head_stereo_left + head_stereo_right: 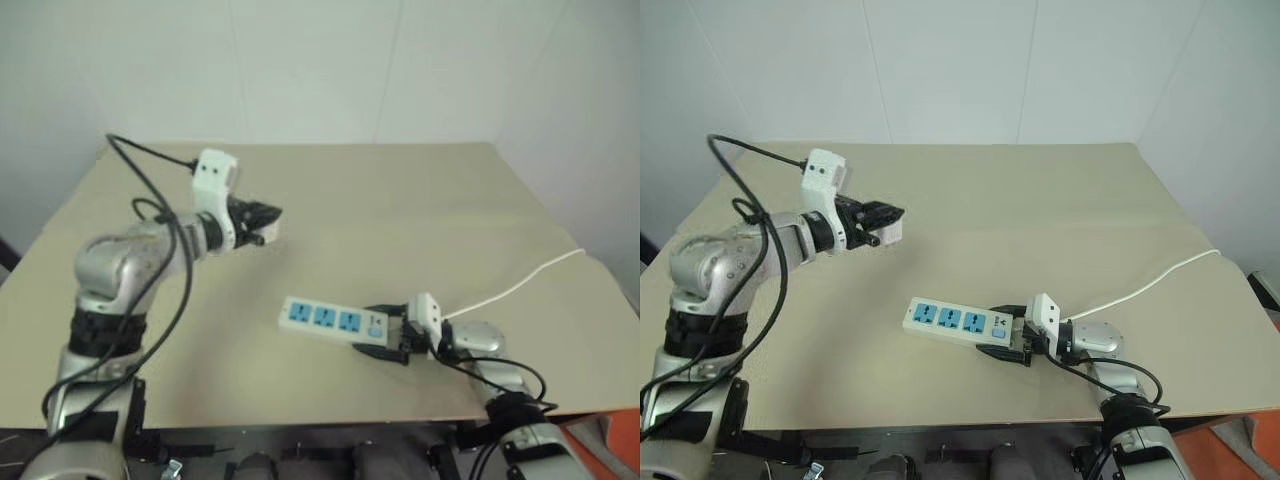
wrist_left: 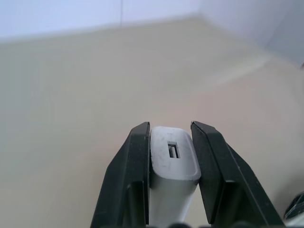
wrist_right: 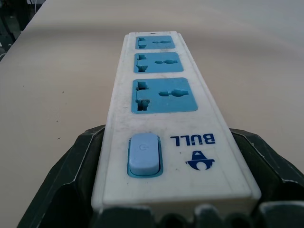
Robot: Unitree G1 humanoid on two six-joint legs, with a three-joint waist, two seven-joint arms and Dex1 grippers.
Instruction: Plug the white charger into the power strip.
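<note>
The white charger (image 2: 173, 164) is pinched between the two black fingers (image 2: 127, 183) of my left gripper (image 1: 262, 222), which is shut on it. That gripper hangs level above the left part of the tan table (image 1: 400, 200), pointing right. Its USB slot end faces up. The power strip (image 1: 328, 319) lies flat near the table's front edge, with three blue socket faces up. My right gripper (image 1: 385, 338) is shut on its switch end (image 3: 142, 153), one finger on each long side. The charger is well apart from the strip, up and to the left of it.
A thin white cable (image 1: 515, 287) runs from the strip's held end to the table's right edge. A white wall stands behind the table. Black cables loop around my left arm (image 1: 150, 200). An orange object (image 1: 605, 430) sits below the front right corner.
</note>
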